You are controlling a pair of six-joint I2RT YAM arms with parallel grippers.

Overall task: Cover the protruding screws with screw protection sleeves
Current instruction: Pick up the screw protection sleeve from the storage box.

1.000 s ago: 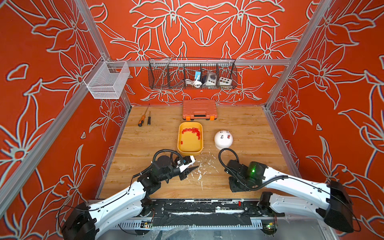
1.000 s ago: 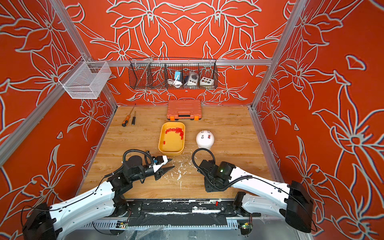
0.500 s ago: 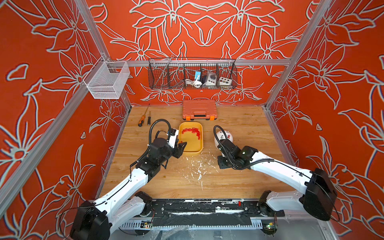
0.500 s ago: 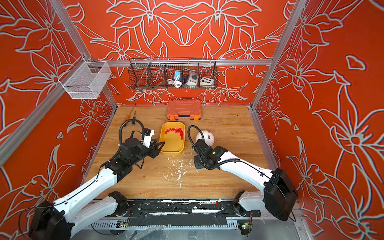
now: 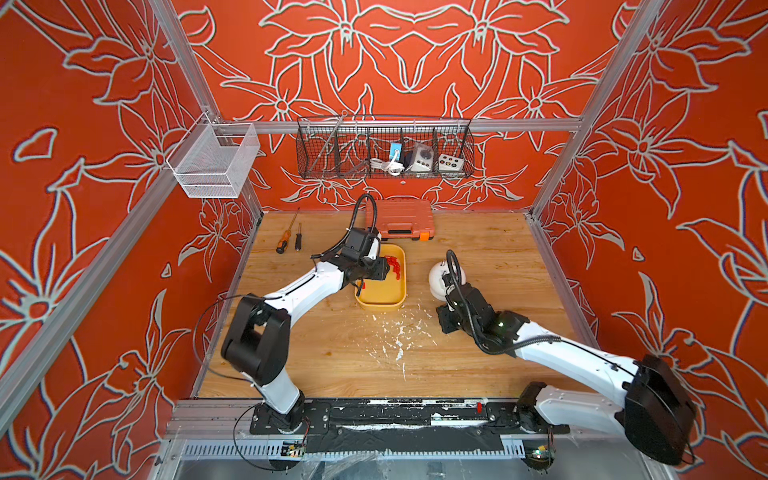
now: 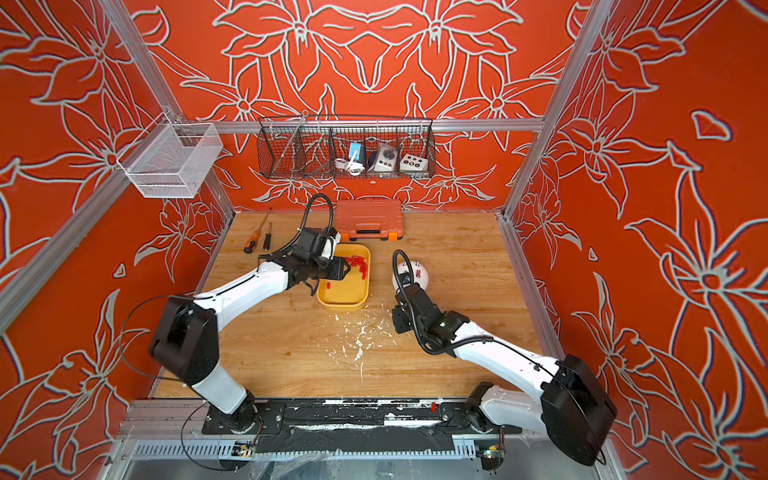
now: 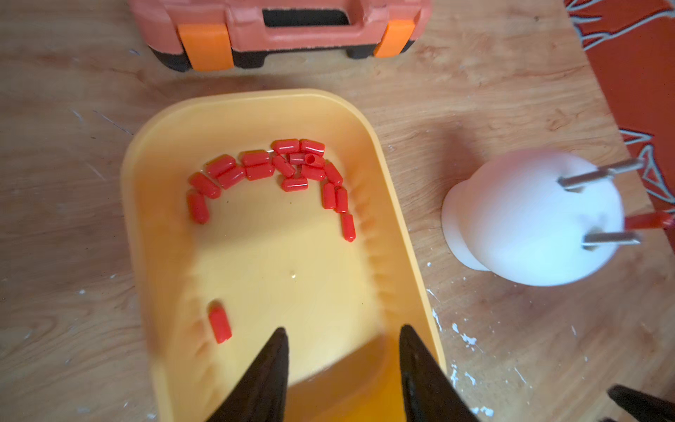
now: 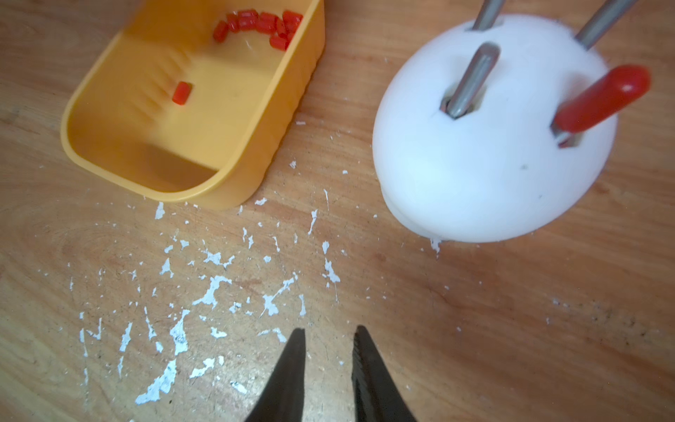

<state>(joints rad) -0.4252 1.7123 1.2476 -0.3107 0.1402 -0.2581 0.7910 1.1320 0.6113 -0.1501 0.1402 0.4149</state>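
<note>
Hovering over the yellow tray (image 7: 255, 99), the left gripper (image 7: 342, 329) is seen with its jaws set well apart and nothing held between them. The screw protection sleeves (image 7: 263, 168) are bunched in a red arc at the end of the tray nearest the orange tool case (image 7: 292, 36), and one lone sleeve (image 7: 220, 324) is lying apart from them on the tray floor. The white dome (image 8: 493, 175) is found just beside the tray on the wooden table (image 8: 511, 329).

Four protruding screws (image 8: 471, 78) are counted on top of the dome. Three are bare grey metal and one is capped by a fitted sleeve (image 8: 602, 98).

The right gripper (image 8: 329, 329) is held low over the bare table near the dome, above a scatter of white flecks (image 8: 212, 288). Only a narrow gap is left between its jaws, and nothing is gripped. Two screwdrivers (image 5: 286, 237) are lying at the back left of the table, well apart from both arms.
</note>
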